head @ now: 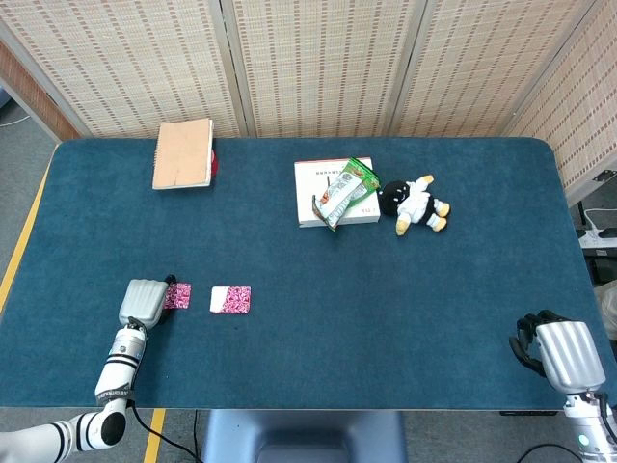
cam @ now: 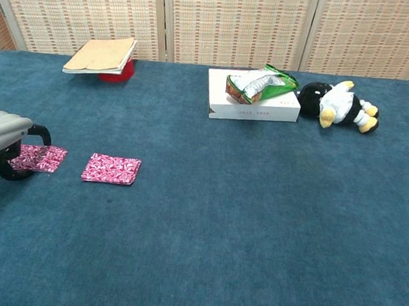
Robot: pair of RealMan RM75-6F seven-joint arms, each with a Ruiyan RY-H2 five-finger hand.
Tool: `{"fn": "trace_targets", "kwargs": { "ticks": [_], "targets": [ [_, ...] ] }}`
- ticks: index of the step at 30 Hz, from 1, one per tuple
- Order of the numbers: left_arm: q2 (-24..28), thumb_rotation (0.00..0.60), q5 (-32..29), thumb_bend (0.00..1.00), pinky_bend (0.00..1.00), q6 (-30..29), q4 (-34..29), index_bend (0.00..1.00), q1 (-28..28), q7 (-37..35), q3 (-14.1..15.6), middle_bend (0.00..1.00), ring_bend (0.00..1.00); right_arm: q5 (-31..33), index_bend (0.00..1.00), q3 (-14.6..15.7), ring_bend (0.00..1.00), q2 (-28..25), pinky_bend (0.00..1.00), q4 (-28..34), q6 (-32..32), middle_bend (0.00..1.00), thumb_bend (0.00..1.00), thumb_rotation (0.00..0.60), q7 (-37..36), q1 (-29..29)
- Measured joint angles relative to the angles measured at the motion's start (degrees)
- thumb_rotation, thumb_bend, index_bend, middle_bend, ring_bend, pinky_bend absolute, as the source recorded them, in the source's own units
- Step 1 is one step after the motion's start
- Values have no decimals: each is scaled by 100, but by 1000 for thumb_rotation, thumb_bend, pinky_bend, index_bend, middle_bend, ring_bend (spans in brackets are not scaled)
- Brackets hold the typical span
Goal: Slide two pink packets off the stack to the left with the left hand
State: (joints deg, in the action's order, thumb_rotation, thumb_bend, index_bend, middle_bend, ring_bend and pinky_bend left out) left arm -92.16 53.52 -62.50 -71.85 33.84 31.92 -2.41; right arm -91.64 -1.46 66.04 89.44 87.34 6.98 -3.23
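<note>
One pink packet [head: 230, 299] [cam: 111, 168] lies flat and alone on the blue table [head: 386, 289]. A short gap to its left lies a second pink packet [head: 177, 295] [cam: 38, 158]; I cannot tell whether another is under it. My left hand [head: 145, 301] [cam: 0, 134] covers that packet's left end, fingers curled down onto it and the dark thumb hooked at its edge. My right hand [head: 557, 351] rests at the table's near right corner with its fingers curled in and nothing in them; the chest view does not show it.
At the back left a tan notebook [head: 183, 153] [cam: 101, 54] sits on a red object. A white box [head: 333, 193] [cam: 253, 104] with a green snack bag [cam: 261, 84] on it stands back centre, a black-and-white plush toy [head: 415, 204] [cam: 336, 104] beside it.
</note>
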Motion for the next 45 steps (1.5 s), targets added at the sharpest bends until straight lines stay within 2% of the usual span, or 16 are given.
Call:
{"fn": "trace_targets", "kwargs": {
  "ticks": [3, 5, 12, 17, 29, 38, 45],
  "targets": [
    [-97, 600, 134, 335, 1000, 95, 202, 476, -59, -158, -9, 1000, 1000, 5, 779, 1, 544, 1, 745, -5, -8, 675, 282, 600, 5, -3],
    [-112, 600, 168, 336, 1000, 99, 196, 428, -77, -148, -30, 1000, 1000, -1, 779, 5, 544, -2, 745, -4, -6, 675, 282, 600, 0, -3],
    [-77, 600, 46, 336, 1000, 139, -49, 267, -83, 170, -114, 1000, 1000, -34, 779, 17, 544, -20, 745, -1, 33, 675, 282, 600, -31, 9],
    [-45, 600, -52, 334, 1000, 145, -210, 199, -82, 383, -155, 1000, 1000, -39, 779, 21, 544, -28, 745, -2, 30, 675, 282, 600, -45, 8],
    [270, 600, -114, 335, 1000, -108, -901, 186, -118, 719, -243, 1000, 1000, -58, 778, 35, 544, -31, 745, 0, 25, 675, 282, 600, -51, 4],
    [769, 600, -19, 341, 1000, -113, -2014, 190, -107, 753, -246, 1000, 1000, -59, 779, 39, 544, -18, 745, -3, 0, 675, 282, 600, -38, -9],
    [535, 600, 145, 343, 1000, -245, -2281, 161, 6, 733, -341, 1000, 1000, -40, 779, 31, 544, -26, 745, 10, -5, 675, 282, 600, -32, -12]
  ]
}}
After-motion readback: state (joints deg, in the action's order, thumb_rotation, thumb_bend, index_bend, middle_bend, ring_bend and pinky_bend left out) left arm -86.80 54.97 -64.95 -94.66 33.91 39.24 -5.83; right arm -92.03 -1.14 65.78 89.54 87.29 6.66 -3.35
